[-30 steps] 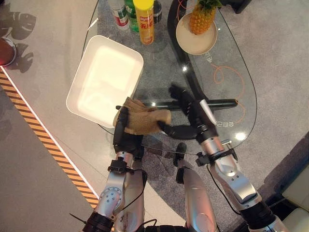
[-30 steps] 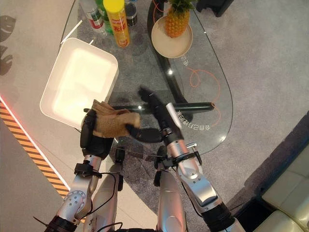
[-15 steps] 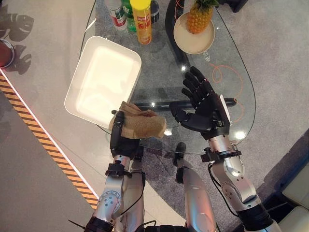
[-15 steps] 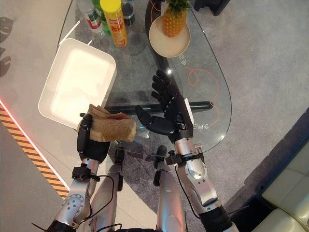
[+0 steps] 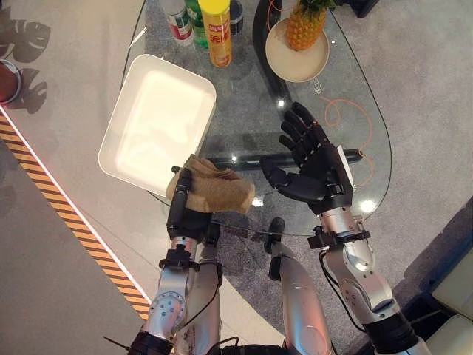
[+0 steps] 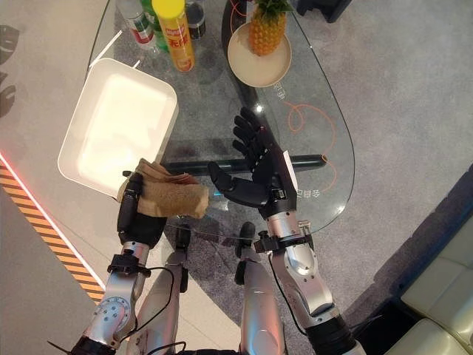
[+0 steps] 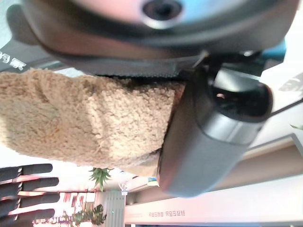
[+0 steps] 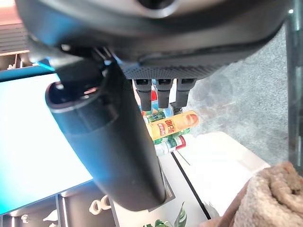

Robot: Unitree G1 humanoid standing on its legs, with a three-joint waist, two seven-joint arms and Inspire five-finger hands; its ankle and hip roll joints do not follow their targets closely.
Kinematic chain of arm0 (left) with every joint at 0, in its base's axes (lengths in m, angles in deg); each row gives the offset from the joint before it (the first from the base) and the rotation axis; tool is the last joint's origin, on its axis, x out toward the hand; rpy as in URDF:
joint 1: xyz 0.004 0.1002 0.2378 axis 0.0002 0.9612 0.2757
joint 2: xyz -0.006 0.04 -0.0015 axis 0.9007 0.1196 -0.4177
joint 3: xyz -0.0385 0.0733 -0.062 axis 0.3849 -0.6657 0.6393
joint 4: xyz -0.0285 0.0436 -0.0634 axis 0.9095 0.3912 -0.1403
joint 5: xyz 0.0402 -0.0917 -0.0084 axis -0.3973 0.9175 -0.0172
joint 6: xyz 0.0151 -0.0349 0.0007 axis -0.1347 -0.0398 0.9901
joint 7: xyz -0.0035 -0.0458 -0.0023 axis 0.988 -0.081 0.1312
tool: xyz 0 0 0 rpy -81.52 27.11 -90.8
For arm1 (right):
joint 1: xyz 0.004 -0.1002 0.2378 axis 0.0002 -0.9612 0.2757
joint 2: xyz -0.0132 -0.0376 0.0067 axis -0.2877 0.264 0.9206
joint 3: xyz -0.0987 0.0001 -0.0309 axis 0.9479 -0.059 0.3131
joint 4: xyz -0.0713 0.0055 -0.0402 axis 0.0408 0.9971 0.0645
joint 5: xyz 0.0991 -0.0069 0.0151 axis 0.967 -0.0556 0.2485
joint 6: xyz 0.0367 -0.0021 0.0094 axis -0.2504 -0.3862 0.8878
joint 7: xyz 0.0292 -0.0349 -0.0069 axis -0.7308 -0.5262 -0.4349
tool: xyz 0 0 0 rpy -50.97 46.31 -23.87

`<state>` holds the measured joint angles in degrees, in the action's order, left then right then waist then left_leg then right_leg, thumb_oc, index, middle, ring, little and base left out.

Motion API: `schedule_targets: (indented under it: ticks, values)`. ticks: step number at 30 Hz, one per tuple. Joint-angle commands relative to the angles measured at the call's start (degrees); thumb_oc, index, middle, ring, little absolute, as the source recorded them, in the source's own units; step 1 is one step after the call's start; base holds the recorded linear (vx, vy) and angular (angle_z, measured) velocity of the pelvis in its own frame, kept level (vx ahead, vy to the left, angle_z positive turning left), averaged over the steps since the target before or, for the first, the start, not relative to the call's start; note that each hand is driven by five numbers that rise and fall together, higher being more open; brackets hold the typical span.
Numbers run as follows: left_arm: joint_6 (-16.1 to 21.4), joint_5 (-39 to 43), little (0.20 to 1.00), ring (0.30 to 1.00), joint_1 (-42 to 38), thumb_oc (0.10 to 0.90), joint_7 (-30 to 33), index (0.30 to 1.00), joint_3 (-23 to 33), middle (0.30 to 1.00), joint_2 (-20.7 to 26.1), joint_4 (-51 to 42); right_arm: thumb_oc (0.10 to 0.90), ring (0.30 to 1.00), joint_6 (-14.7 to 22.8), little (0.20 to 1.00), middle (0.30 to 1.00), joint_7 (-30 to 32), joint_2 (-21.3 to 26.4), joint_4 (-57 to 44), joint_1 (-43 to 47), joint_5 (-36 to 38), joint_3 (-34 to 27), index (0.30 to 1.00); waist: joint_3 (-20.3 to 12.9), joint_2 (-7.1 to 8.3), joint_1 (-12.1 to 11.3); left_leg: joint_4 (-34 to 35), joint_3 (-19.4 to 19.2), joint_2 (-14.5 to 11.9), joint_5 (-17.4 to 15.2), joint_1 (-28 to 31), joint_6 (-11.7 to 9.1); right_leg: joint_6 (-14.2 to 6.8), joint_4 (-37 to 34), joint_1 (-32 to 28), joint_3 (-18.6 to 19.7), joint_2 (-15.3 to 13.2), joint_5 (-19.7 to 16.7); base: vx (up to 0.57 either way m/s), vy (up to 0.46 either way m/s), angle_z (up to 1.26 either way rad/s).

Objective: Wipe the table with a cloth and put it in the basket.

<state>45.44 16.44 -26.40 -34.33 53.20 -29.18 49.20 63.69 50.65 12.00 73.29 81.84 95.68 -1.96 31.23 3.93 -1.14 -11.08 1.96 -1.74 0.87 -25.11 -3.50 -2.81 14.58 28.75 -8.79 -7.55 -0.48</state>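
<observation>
My left hand (image 5: pixel 186 214) is nearest to me, at the near edge of the glass table (image 5: pixel 369 133), with its fingers and thumb curled round the tan fleecy cloth (image 5: pixel 219 189). The cloth bunches over the top of that hand and sticks out toward my right hand (image 5: pixel 314 168), close to its thumb but apart from it. In the left wrist view the cloth (image 7: pixel 90 125) is pressed between the palm and the thumb.

My right hand is raised over the near part of the table, palm turned toward the cloth, fingers straight and spread, holding nothing.

Just beyond my left hand sits the white rectangular basket (image 5: pixel 117 127), at the table's left edge and overhanging it; the cloth's far corner is just beside its near rim. A dark bar (image 6: pixel 314 158) runs under the glass behind my right hand.

Farther off, a pineapple (image 5: pixel 305 24) stands on a round cream plate (image 5: pixel 284 63), and to its left a yellow potato-chip can (image 5: pixel 216 31) stands beside some bottles (image 5: pixel 185 16).
</observation>
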Motion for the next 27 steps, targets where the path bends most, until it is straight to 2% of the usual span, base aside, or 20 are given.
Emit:
schedule_targets:
  ticks: [1, 4, 7, 10, 13, 15, 16, 21, 22, 23, 27]
  values:
    - [4.4, -11.2, 0.200, 0.300, -0.9, 0.100, -0.6, 0.300, 4.0, 0.300, 1.9, -13.6, 0.800, 0.900, 2.1, 0.900, 0.900, -2.1, 1.9, -8.4, 1.3, 1.1, -0.4, 0.900, -1.4, -0.63, 0.0, -2.1, -6.4, 3.9, -0.2, -1.5, 4.8, 1.2, -2.6, -3.0, 0.8, 4.9, -1.0, 0.02, 0.057, 0.00]
    - [9.0, -22.0, 0.200, 0.300, -2.4, 0.100, 3.8, 0.300, 5.8, 0.300, 3.1, -12.4, 0.800, 0.900, -0.6, 0.900, 0.900, -3.0, 2.5, -7.0, 0.9, 0.7, 0.1, 0.900, -1.4, -1.08, 0.2, -2.6, -6.2, 4.1, -0.1, -2.1, 4.8, 1.2, -2.0, -2.3, 1.1, 4.8, -0.8, 0.01, 0.071, -0.01]
    - [10.6, -27.8, 0.200, 0.300, -3.4, 0.100, 8.2, 0.300, 7.3, 0.300, 4.1, -11.9, 0.800, 0.900, -2.1, 0.900, 0.900, -3.7, 2.9, -6.0, 0.6, 0.7, 0.2, 0.900, -1.4, -1.36, 0.3, -2.7, -6.2, 4.1, 0.0, -2.3, 4.7, 1.2, -1.7, -2.0, 1.3, 4.8, -0.6, 0.01, 0.064, -0.04]
    - [12.3, -38.6, 0.200, 0.300, -5.3, 0.100, 16.6, 0.300, 9.9, 0.300, 5.8, -9.6, 0.800, 0.900, -3.7, 0.900, 0.900, -4.5, 3.4, -4.4, 0.3, 0.9, 0.9, 0.900, -1.4, -1.79, 0.5, -3.1, -6.2, 4.2, 0.2, -3.1, 4.7, 1.3, -1.0, -1.1, 1.7, 4.8, -0.4, 0.01, 0.090, -0.12]
    - [12.3, -38.8, 0.200, 0.300, -5.4, 0.100, 17.2, 0.300, 10.1, 0.300, 6.1, -9.4, 0.800, 0.900, -3.8, 0.900, 0.900, -4.5, 3.4, -4.2, 0.4, 0.9, 0.9, 0.900, -1.4, -1.83, 0.5, -3.3, -6.1, 4.2, 0.2, -3.2, 4.7, 1.3, -0.9, -1.0, 1.7, 4.7, -0.4, 0.00, 0.037, -0.05]
    - [13.5, -54.5, 0.200, 0.300, -8.4, 0.100, 27.3, 0.300, 13.0, 0.300, 9.4, -6.2, 0.800, 0.900, -6.3, 0.900, 0.900, -5.4, 4.4, -2.3, 0.7, 1.0, 2.2, 0.900, -1.4, -2.43, 1.0, -4.5, -6.3, 4.1, 0.3, -5.0, 4.5, 1.4, 0.0, 0.7, 2.4, 4.5, -0.1, 0.03, 0.211, -0.03]
    - [13.9, -57.4, 0.200, 0.300, -9.3, 0.100, 29.3, 0.300, 13.4, 0.300, 10.5, -5.6, 0.800, 0.900, -6.5, 0.900, 0.900, -5.7, 4.8, -1.7, 0.8, 1.1, 2.6, 0.900, -1.4, -2.58, 1.1, -4.8, -6.4, 4.0, 0.3, -5.5, 4.5, 1.4, 0.3, 1.3, 2.6, 4.5, -0.1, 0.03, 0.190, -0.05]
    - [14.1, -61.9, 0.200, 0.300, -11.2, 0.100, 34.0, 0.300, 14.3, 0.300, 12.5, -4.4, 0.800, 0.900, -7.5, 0.900, 0.900, -6.2, 5.3, -1.0, 1.1, 1.4, 3.5, 0.900, -1.4, -2.86, 1.4, -5.3, -6.8, 3.9, 0.2, -6.5, 4.5, 1.6, 0.7, 2.4, 3.1, 4.5, -0.1, 0.02, 0.081, -0.07]
    - [14.2, -66.4, 0.200, 0.300, -13.6, 0.100, 39.0, 0.300, 14.9, 0.300, 14.7, -2.5, 0.800, 0.900, -8.7, 0.900, 0.900, -6.2, 5.5, -0.4, 2.0, 1.1, 4.8, 0.900, -1.4, -2.95, 1.7, -5.7, -7.2, 3.8, 0.2, -7.5, 4.6, 1.6, 0.9, 3.4, 3.5, 4.5, -0.1, 0.03, 0.159, -0.01]
    - [13.8, -68.4, 0.200, 0.300, -14.5, 0.100, 41.1, 0.300, 15.1, 0.300, 15.5, -1.9, 0.800, 0.900, -9.1, 0.900, 0.900, -6.2, 5.7, -0.2, 2.2, 1.2, 5.4, 0.900, -1.4, -3.01, 1.8, -6.0, -7.3, 3.8, 0.2, -8.1, 4.6, 1.7, 1.0, 4.0, 3.6, 4.4, -0.1, 0.02, 0.127, -0.02]
    - [12.7, -71.7, 0.200, 0.300, -15.9, 0.100, 46.0, 0.300, 15.8, 0.300, 17.0, -0.8, 0.800, 0.900, -11.1, 0.900, 0.900, -6.0, 5.9, -0.2, 2.6, 1.1, 6.5, 0.900, -1.4, -3.20, 2.0, -6.4, -7.6, 3.7, 0.2, -9.2, 4.5, 1.8, 1.2, 5.1, 4.0, 4.4, -0.2, 0.02, 0.080, -0.01]
